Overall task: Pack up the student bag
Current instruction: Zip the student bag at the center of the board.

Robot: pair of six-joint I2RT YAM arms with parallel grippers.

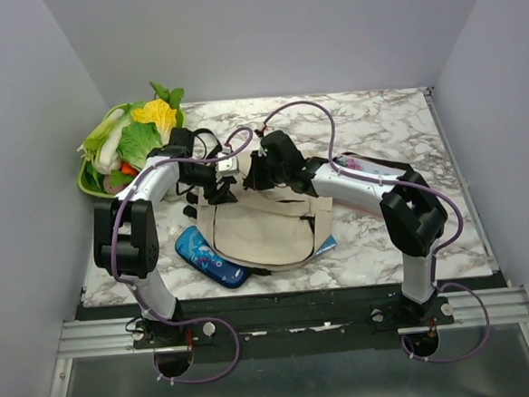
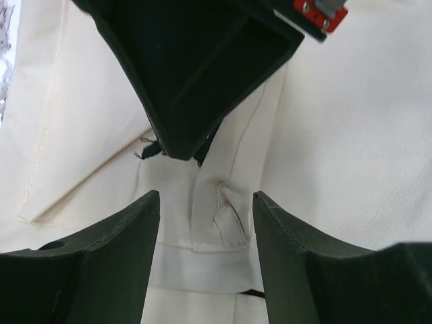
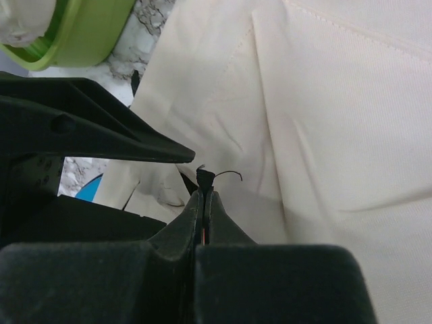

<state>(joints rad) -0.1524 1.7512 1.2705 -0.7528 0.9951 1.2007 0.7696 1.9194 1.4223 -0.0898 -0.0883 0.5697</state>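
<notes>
Student bag (image 1: 267, 230) lying flat at the middle of the marble table (image 1: 387, 126), both my grippers meeting at its far edge; my right gripper (image 3: 204, 197) is pressed together on a small black tab (image 3: 204, 177) at the bag's seam, which I judge to be the zipper pull; my left gripper (image 2: 206, 202) stands apart, its fingers astride a fold of cream cloth without pinching it. To do this step well I should close the left fingers on that fold to anchor the cloth, then draw the tab along the zipper line, low and steady, so the soft bag neither bunches nor slides. Containers: the bag's mouth shows no opening and its inside is hidden; the green bowl (image 1: 86, 182) at the far left holds leafy vegetables (image 1: 146, 125); the blue pencil case (image 1: 210, 257) lies closed just beside the bag's near-left edge.
</notes>
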